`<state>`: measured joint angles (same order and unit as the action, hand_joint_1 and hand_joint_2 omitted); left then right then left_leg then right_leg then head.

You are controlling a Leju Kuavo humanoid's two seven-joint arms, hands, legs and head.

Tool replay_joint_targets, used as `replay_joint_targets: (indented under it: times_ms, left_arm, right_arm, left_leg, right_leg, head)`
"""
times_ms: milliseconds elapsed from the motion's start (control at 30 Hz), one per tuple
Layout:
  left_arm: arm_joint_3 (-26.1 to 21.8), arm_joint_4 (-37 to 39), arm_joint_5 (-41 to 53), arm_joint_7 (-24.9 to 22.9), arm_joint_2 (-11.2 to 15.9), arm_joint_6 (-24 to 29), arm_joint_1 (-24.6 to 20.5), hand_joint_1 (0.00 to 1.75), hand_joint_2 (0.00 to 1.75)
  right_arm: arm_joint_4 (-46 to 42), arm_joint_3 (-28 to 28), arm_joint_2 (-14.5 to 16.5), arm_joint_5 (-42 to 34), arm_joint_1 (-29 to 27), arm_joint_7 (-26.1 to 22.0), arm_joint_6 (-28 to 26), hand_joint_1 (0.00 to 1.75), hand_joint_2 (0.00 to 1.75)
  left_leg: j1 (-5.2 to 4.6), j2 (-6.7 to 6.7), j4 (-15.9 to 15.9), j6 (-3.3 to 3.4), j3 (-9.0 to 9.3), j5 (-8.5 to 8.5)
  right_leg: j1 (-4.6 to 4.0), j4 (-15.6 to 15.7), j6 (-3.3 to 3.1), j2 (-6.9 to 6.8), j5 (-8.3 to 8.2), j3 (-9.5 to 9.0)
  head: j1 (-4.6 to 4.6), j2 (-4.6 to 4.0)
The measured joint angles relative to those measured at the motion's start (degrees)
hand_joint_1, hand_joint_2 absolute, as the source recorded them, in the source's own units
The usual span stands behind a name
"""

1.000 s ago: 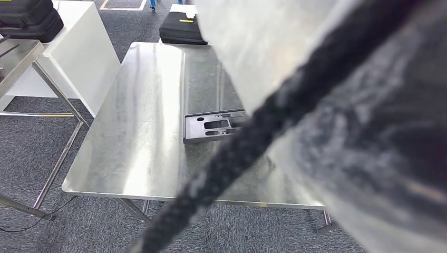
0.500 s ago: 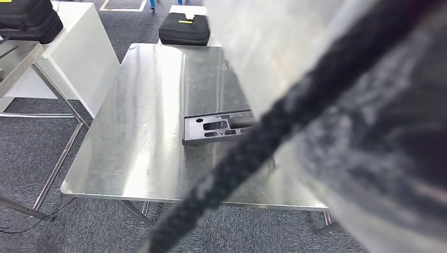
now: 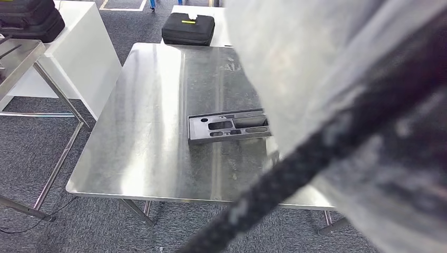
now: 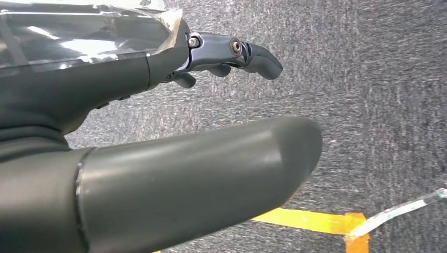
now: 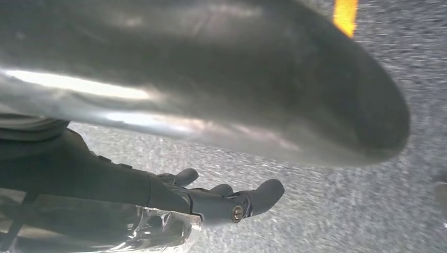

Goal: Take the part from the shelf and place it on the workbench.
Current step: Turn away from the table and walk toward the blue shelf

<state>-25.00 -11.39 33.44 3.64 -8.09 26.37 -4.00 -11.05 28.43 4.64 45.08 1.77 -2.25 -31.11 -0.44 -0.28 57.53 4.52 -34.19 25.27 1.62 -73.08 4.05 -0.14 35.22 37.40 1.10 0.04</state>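
Observation:
The part [image 3: 229,126], a flat black rectangular plate with cut-outs, lies on the steel workbench [image 3: 153,105] right of its middle, with no hand on it. Its right end is hidden behind a blurred clear-plastic cover and a black cable [image 3: 295,163], both close to the camera. My left hand [image 4: 132,84] hangs over grey carpet, thumb and fingers apart, holding nothing. My right hand [image 5: 158,195] also hangs over carpet with its fingers spread and nothing in it.
A black case [image 3: 188,29] sits on a white surface behind the workbench. A white cabinet [image 3: 84,47] stands at the left with another black case [image 3: 29,18] on it. A steel shelf frame [image 3: 16,58] is at the far left. Yellow tape [image 4: 311,221] marks the carpet.
The blurred plastic cover and cable have swung to the right and uncovered more of the part. The whole picture has shifted a little, so the camera has moved. The part lies still.

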Motion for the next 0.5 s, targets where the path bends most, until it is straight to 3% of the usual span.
replay_joint_targets:
  times_ms: [33,100,167,233,300,367,433,467,500]
  left_arm:
    - [0.08,0.03,0.03,-0.12,-0.01,-0.02,0.01,0.00,0.00]
    - [0.21,0.04,0.08,-0.26,-0.05,-0.03,-0.02,0.00,0.00]
    - [0.29,0.04,0.17,-0.31,-0.09,-0.03,-0.06,0.00,0.00]
    - [0.40,0.04,0.46,-0.58,-0.10,-0.04,-0.07,0.00,0.00]
    - [0.57,0.05,0.85,-1.10,-0.03,-0.05,-0.06,0.00,0.00]
    - [0.67,0.06,1.02,-1.54,0.03,-0.09,-0.05,0.00,0.00]
    - [0.71,0.06,1.05,-1.80,0.03,-0.16,-0.07,0.00,0.00]
    - [0.72,0.06,1.06,-1.87,0.03,-0.19,-0.06,0.00,0.00]
    - [0.74,0.06,1.06,-1.92,0.02,-0.21,-0.07,0.00,0.00]
  right_arm:
    - [0.11,-0.47,0.02,0.50,-0.03,0.23,-0.03,0.00,0.00]
    - [0.21,-1.22,0.07,0.96,0.10,0.37,-0.05,0.00,0.00]
    - [0.30,-1.76,0.13,1.16,0.24,0.49,-0.10,0.00,0.00]
    - [0.41,-2.29,0.19,1.71,0.29,0.77,-0.14,0.00,0.00]
    - [0.51,-2.95,0.34,2.53,0.40,1.18,-0.16,0.00,0.00]
    - [0.56,-3.54,0.56,3.02,0.46,1.56,-0.22,0.00,0.00]
    - [0.57,-3.96,0.74,3.20,0.45,1.84,-0.25,0.00,0.00]
    - [0.58,-4.11,0.81,3.22,0.44,1.91,-0.25,0.00,0.00]
    - [0.58,-4.23,0.84,3.24,0.43,1.96,-0.24,0.00,0.00]
  left_leg:
    - [-0.02,-0.01,0.01,-0.12,-0.08,-0.11]
    - [-0.05,-0.03,0.12,-0.54,-0.20,-0.35]
    - [-0.20,-0.04,0.28,-1.12,-0.20,-0.63]
    - [-0.28,-0.05,0.23,-1.81,-0.19,-1.00]
    - [-0.07,-0.06,0.91,-2.56,-0.73,-0.20]
    - [0.26,-0.02,5.07,-3.28,-2.35,4.00]
    - [0.57,0.02,12.24,-3.90,-4.44,9.11]
    - [0.74,0.03,14.92,-4.13,-4.88,10.32]
    - [0.92,0.05,15.72,-4.29,-4.35,10.35]
  right_leg:
    - [0.01,2.14,0.39,0.00,-0.90,-1.46]
    - [-0.04,10.81,0.73,0.03,-3.57,-6.76]
    - [-0.41,16.03,0.13,0.18,-5.31,-9.82]
    - [-0.72,16.46,-0.80,0.29,-5.79,-9.54]
    - [-0.23,16.75,-1.91,0.16,-6.25,-8.94]
    - [0.16,16.88,-3.04,-0.03,-7.09,-8.10]
    - [-0.02,16.82,-3.49,-0.17,-7.87,-7.25]
    - [-0.07,16.76,-3.45,-0.23,-8.27,-6.82]
    - [-0.09,16.69,-3.32,-0.26,-8.64,-6.42]
  head:
    - [0.01,0.00]
    - [0.01,0.00]
    - [0.05,0.00]
    - [0.11,0.00]
    - [0.13,0.00]
    - [0.15,0.00]
    - [0.17,0.00]
    - [0.17,0.00]
    - [0.18,0.00]
